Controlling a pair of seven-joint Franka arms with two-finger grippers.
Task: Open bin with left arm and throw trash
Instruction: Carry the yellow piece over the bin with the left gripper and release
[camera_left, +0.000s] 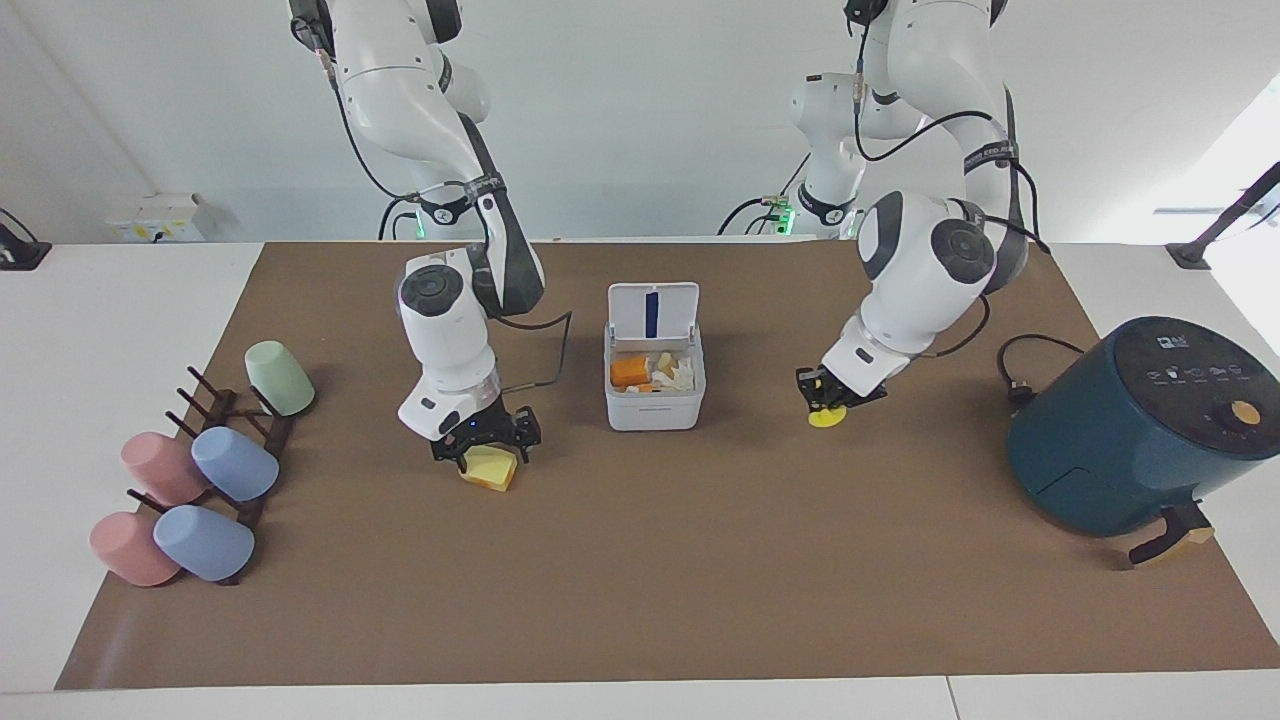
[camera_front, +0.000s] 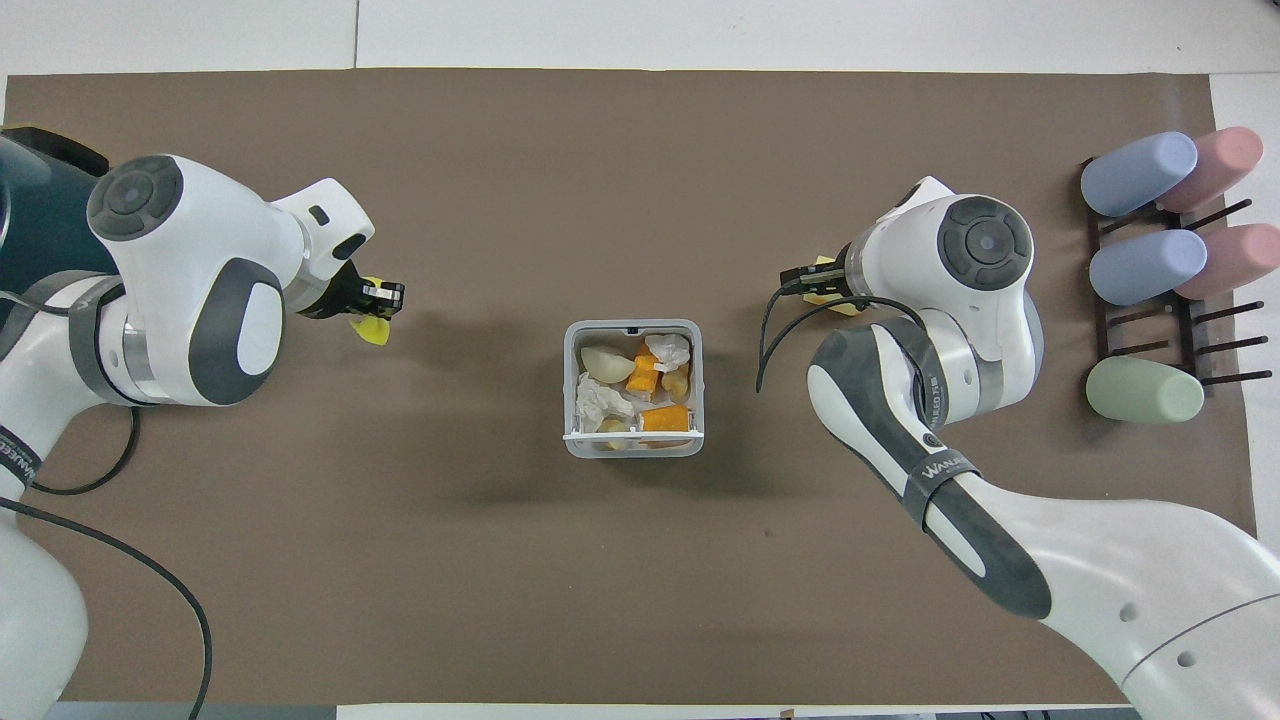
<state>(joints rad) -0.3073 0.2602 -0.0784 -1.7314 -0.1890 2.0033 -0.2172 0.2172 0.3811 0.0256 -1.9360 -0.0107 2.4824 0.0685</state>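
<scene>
The white bin (camera_left: 654, 408) stands mid-mat with its lid (camera_left: 653, 311) upright; it also shows in the overhead view (camera_front: 570, 380). Inside lie several lumps, among them a cream-white one (camera_front: 606, 362) and orange pieces (camera_front: 664, 418). My left gripper (camera_left: 829, 396) is shut on the bright yellow bent piece (camera_left: 826, 418), well above the mat beside the bin toward the left arm's end; the piece also shows from above (camera_front: 373, 329). My right gripper (camera_left: 484, 446) is open and lowered astride the pale yellow block (camera_left: 490, 470), which lies on the mat toward the right arm's end.
A big teal air fryer (camera_left: 1140, 425) with its black cable (camera_left: 1008, 362) stands at the left arm's end. A dark peg rack (camera_left: 245, 440) with several pastel cups (camera_left: 232, 464) sits at the right arm's end.
</scene>
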